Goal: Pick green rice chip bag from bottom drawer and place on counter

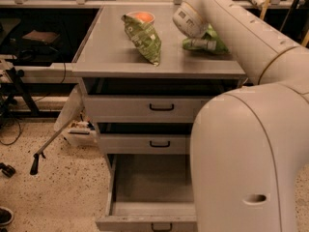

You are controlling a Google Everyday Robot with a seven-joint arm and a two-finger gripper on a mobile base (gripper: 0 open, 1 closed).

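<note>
Here, green rice chip bag point(212, 41) on counter point(116, 52) beside claw point(195, 30), grip cannot be told, bottom drawer point(149, 182) open

Lab or robot test workshop, not a home. Big off-white robot arm point(241, 37) fills the right side; its claw is hidden behind the wrist, over the right rear of the bench point(116, 57). The bench is the top of a plain grey metal drawer cabinet point(130, 108), industrial type, with its bottom drawer point(149, 182) pulled open. Speckled terrazzo floor point(63, 192). Loose black cables point(12, 134) on the floor at left, beside black stand legs point(21, 88). Metal rail framing point(48, 3) along the back wall. A long stick point(50, 141) leans against the cabinet's left side, near a plastic bin point(79, 132) on the floor.
</note>
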